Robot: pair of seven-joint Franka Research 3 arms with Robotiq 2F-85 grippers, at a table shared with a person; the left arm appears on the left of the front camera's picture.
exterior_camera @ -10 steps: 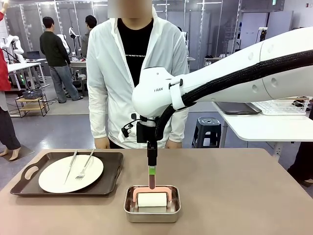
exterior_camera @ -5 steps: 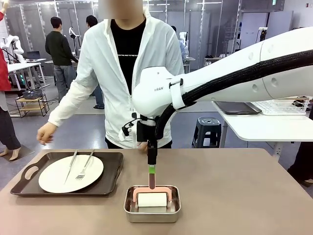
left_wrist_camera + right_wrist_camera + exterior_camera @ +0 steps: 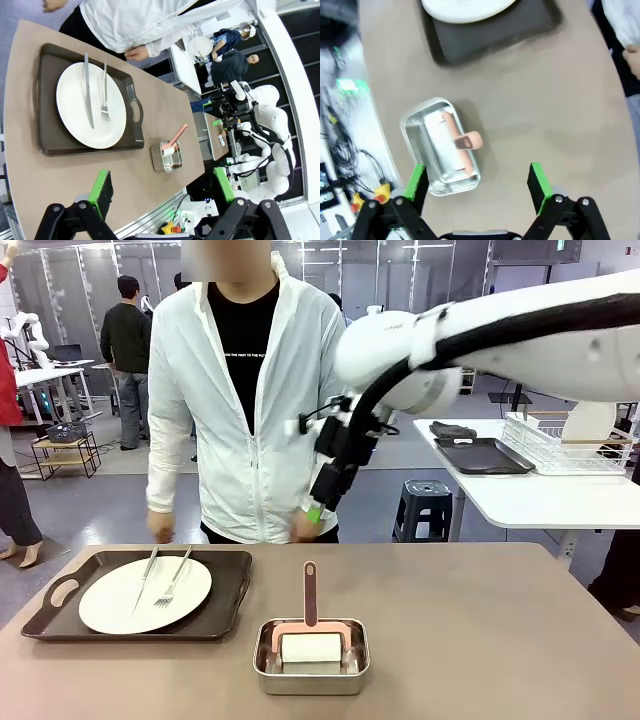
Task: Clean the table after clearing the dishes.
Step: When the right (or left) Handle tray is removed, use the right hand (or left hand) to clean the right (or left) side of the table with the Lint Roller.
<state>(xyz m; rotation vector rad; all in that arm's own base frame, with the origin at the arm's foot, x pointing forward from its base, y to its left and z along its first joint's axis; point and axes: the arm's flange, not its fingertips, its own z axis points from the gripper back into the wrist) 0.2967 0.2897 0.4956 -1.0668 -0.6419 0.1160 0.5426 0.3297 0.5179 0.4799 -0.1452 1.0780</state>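
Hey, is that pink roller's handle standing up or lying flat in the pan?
Standing up: the pink roller sits in the steel pan, its handle rising straight above the rim.

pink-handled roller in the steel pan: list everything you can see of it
The roller has a white cylindrical roll lying sideways in a salmon-pink, plastic-looking frame; a slim pink handle rises up out of it. It sits inside the small steel pan, near the robot-side edge of the table, about mid-width. Nothing grips it: the right tool hangs open above, clear of the handle.
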